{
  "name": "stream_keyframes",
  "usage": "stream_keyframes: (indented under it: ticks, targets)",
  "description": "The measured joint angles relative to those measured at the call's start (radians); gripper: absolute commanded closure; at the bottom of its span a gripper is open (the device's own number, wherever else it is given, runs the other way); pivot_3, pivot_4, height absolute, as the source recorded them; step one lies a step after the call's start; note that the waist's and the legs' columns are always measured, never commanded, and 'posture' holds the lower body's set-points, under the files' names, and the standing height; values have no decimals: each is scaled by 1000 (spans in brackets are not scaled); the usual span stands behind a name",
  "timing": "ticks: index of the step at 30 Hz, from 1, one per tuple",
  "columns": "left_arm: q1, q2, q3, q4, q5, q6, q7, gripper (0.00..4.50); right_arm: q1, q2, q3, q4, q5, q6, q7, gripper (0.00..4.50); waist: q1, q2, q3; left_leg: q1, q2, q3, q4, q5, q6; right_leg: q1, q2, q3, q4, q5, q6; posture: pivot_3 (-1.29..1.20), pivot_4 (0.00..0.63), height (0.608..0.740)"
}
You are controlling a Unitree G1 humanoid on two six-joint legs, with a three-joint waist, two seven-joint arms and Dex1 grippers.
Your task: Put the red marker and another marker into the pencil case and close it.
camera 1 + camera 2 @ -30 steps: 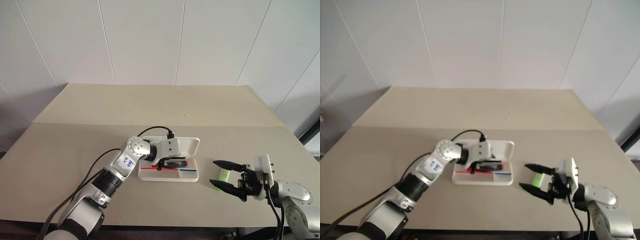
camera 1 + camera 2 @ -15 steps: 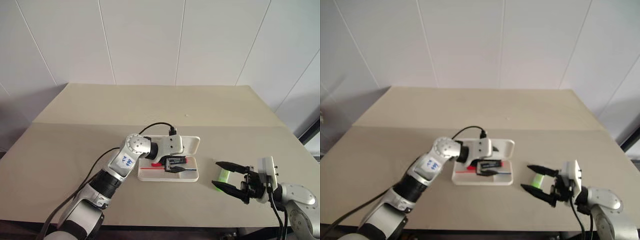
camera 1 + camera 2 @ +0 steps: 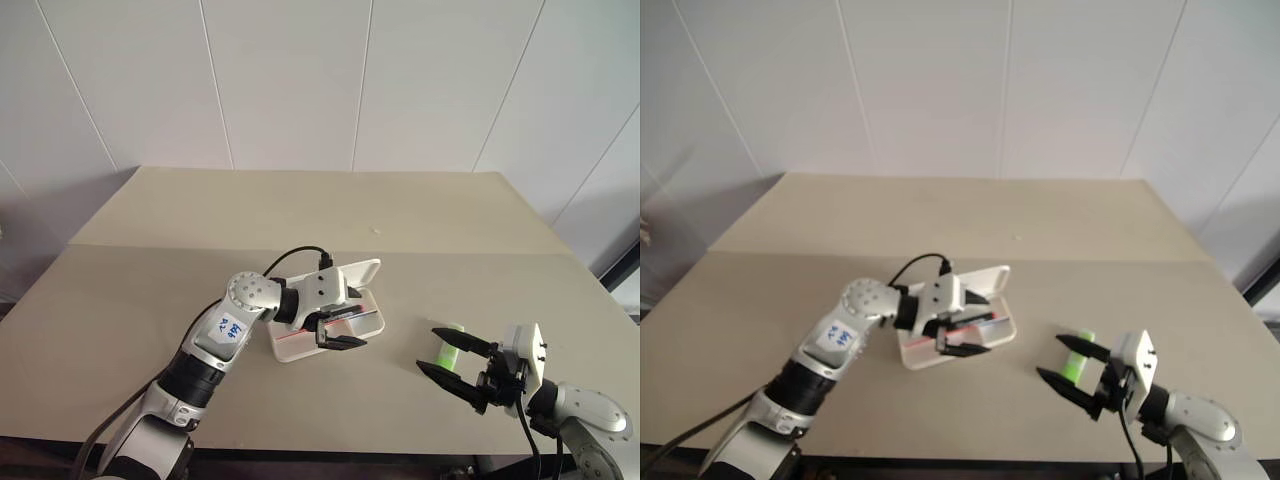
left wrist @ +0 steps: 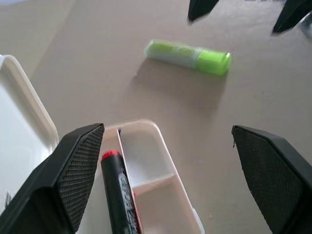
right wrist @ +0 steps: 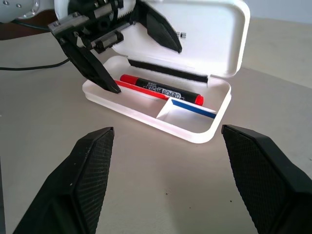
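The white pencil case lies open on the table, lid raised at the far side. In its tray lies the red marker, a black barrel with red ends, beside the red stripe. My left gripper hovers open just over the tray's near rim, holding nothing. To the right, on the table, lies the lime-green marker, also seen beyond the case. My right gripper is open, its two black fingers spread either side of the green marker in the head views. It does not touch the marker.
The beige table runs back to a white panelled wall. A black cable loops from my left wrist over the table behind the case. The table's near edge is close under my right gripper.
My left gripper has opened, left the red marker in the tray and drawn back and up. The case has slid left and turned. My right gripper has barely moved.
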Motion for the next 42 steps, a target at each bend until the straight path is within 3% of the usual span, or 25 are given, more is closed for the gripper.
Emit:
stream_keyframes:
  ticks: [12,30,42]
  targets:
    - [-32,-18,-9,148,15,-67,-22,22,6,0,-1,0,0,-1,0,0,0,0,0,0,0,0,0,0,0,0,0,0,0,0,0,0,150,740]
    - [136,101,64,-21,-161,-190,-250,22,30,14,13,-36,-12,6,-67,0,0,1,0,1,0,0,-1,0,0,0,0,0,1,-1,-1,0,150,740]
    - [209,111,177,-25,-317,-275,-326,22,57,42,33,-82,-24,29,-167,0,-1,1,0,1,1,0,-1,0,0,0,0,0,1,-1,-2,0,150,740]
